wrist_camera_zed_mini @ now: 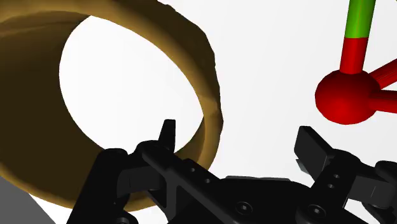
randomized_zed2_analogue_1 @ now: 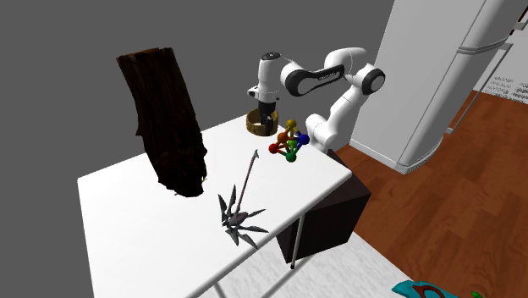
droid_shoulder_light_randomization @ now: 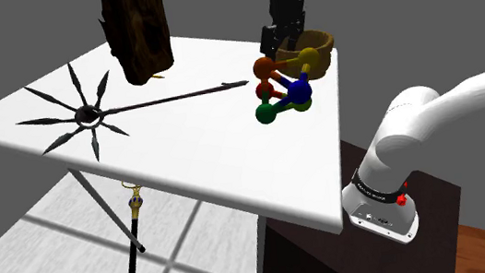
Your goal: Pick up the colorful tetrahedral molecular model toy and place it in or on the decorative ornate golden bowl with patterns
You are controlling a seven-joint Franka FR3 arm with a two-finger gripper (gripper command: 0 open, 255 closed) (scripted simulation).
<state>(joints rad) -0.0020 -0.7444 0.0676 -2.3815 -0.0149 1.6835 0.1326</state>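
The molecular model toy (droid_shoulder_light_randomization: 283,85) stands on the white table (droid_shoulder_light_randomization: 187,155) near its far right corner, with orange, yellow, blue, green and red balls on rods. Just behind it sits the golden-brown bowl (droid_shoulder_light_randomization: 322,43). My gripper (droid_shoulder_light_randomization: 277,40) hangs over the bowl's near rim, a little above the toy's orange ball, open and holding nothing. In the wrist view the fingers (wrist_camera_zed_mini: 167,135) stand apart around bare table, the bowl's rim (wrist_camera_zed_mini: 210,95) beside one finger and the toy's red ball (wrist_camera_zed_mini: 345,95) off the other. The second exterior view shows the gripper (randomized_zed2_analogue_1: 266,116), bowl (randomized_zed2_analogue_1: 254,125) and toy (randomized_zed2_analogue_1: 289,140) close together.
A tall dark bark-like block (droid_shoulder_light_randomization: 137,31) stands at the back of the table. A black spiked star with a long shaft (droid_shoulder_light_randomization: 90,114) lies across the middle. A sceptre (droid_shoulder_light_randomization: 132,254) lies on the floor below. The table edge (droid_shoulder_light_randomization: 339,148) runs close to the toy.
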